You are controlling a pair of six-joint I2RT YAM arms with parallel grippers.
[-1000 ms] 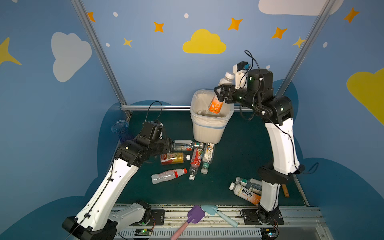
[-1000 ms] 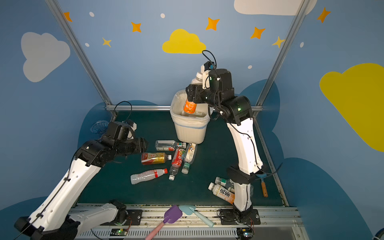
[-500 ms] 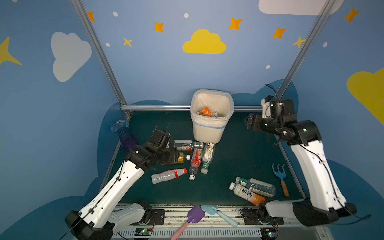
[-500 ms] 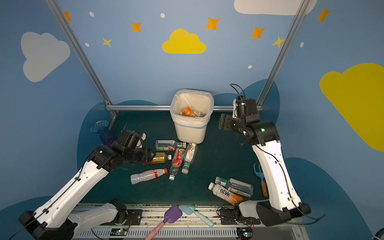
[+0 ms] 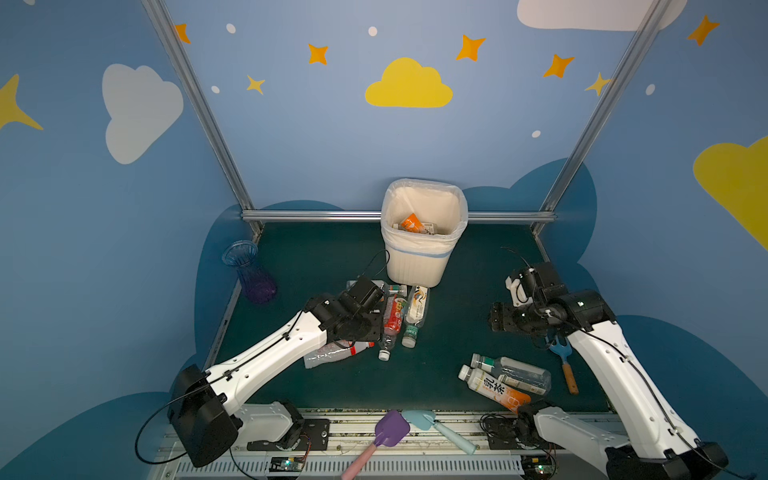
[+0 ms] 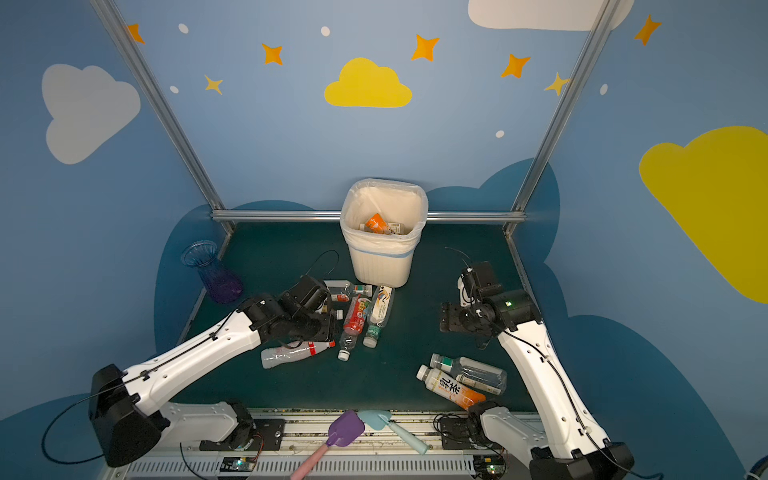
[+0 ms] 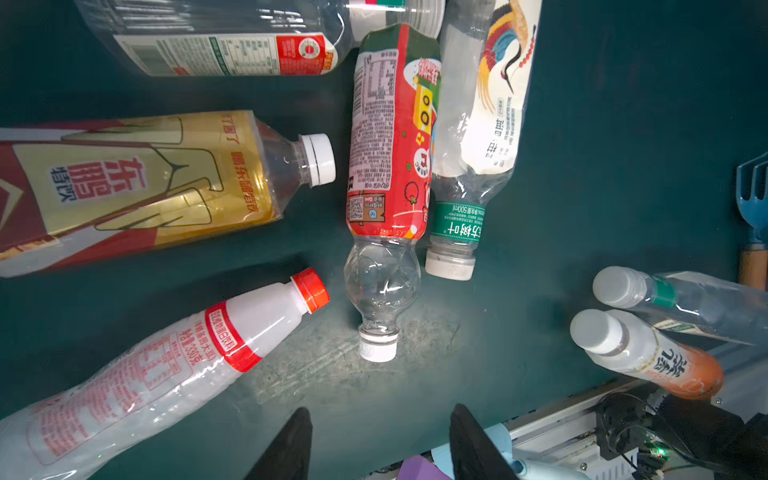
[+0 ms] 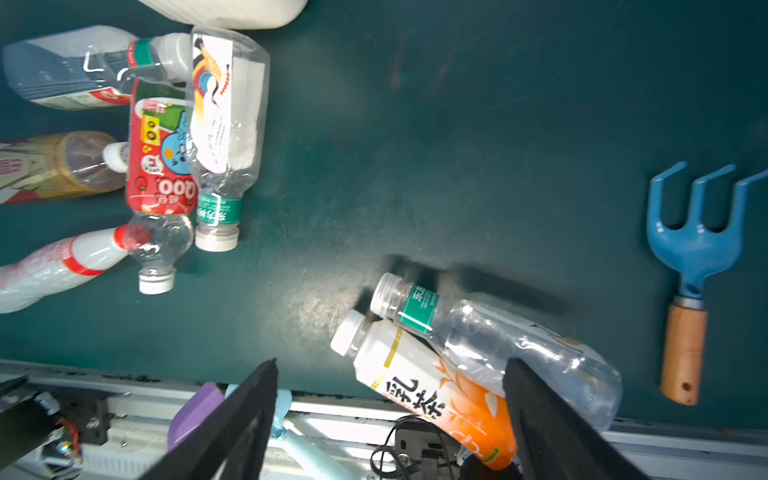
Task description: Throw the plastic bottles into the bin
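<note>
Front-left of the bin (image 5: pixel 415 266) we hold our left gripper (image 7: pixel 380 409) narrowly parted, empty, over heaped plastic bottles (image 5: pixel 392 313), one orange bottle (image 5: pixel 411 222) lies inside the bin, and front-right our right gripper (image 8: pixel 390 363) gapes wide, empty, above two bottles (image 5: pixel 494 386).

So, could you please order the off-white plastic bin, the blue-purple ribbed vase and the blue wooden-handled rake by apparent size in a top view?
Largest first:
off-white plastic bin
blue-purple ribbed vase
blue wooden-handled rake, partly hidden
</note>
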